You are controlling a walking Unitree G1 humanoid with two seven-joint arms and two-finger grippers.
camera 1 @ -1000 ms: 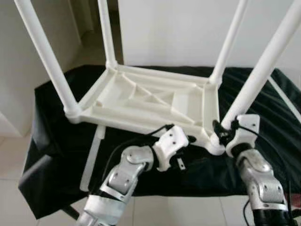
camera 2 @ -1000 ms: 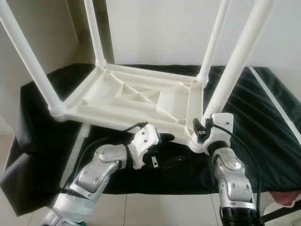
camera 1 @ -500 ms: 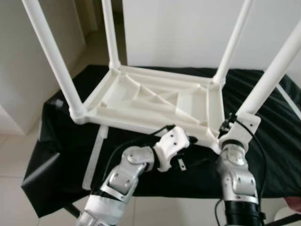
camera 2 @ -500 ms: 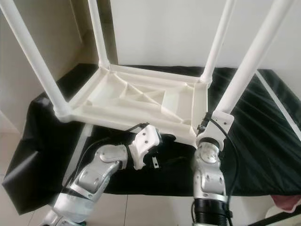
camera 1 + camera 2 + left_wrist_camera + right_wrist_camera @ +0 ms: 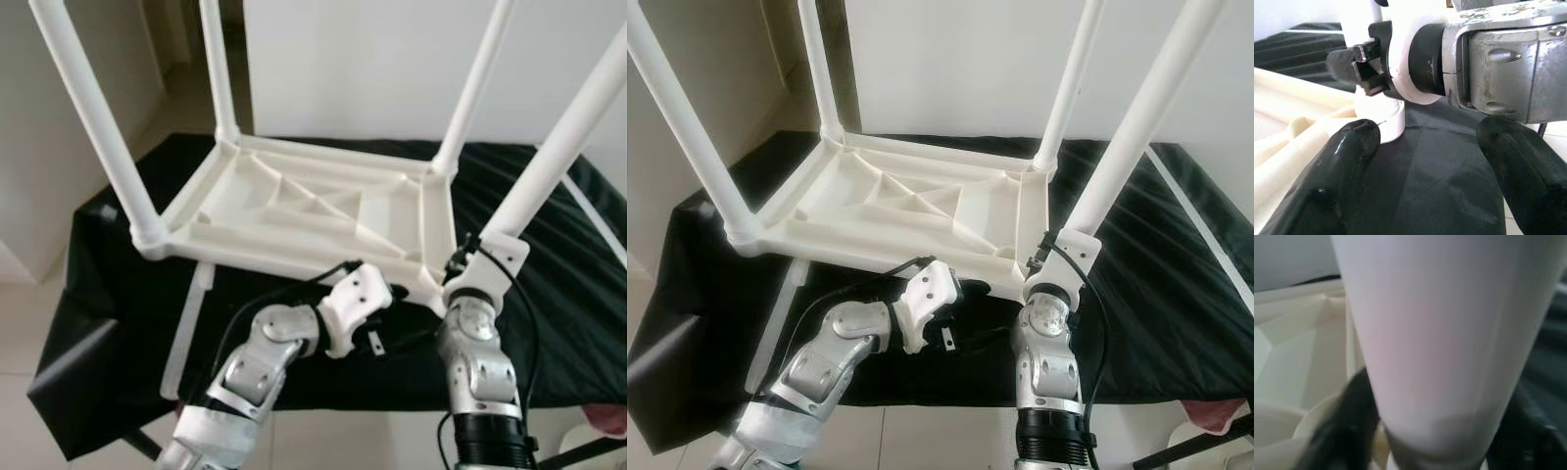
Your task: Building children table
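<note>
A white plastic children's table (image 5: 304,211) lies upside down on a black cloth (image 5: 118,294), its four legs pointing up. My right gripper (image 5: 458,266) is shut around the base of the near right leg (image 5: 558,147); in the right wrist view that leg (image 5: 1449,333) sits between the black fingers (image 5: 1352,426). My left gripper (image 5: 397,313) stands open just under the table's near edge, beside the same corner. In the left wrist view its fingers (image 5: 1332,186) are wide apart with nothing between them, and the right wrist (image 5: 1488,63) is close ahead.
A loose white strip (image 5: 186,328) lies on the cloth under the table's near left side. A thin white stripe runs along the cloth's right side. A white wall (image 5: 372,59) stands behind. Something pink (image 5: 1215,416) sits at the lower right, off the cloth.
My right forearm has swung inward and now stands nearly upright below the near right leg, still gripping its base. The left arm has stayed put. The camera has shifted slightly.
</note>
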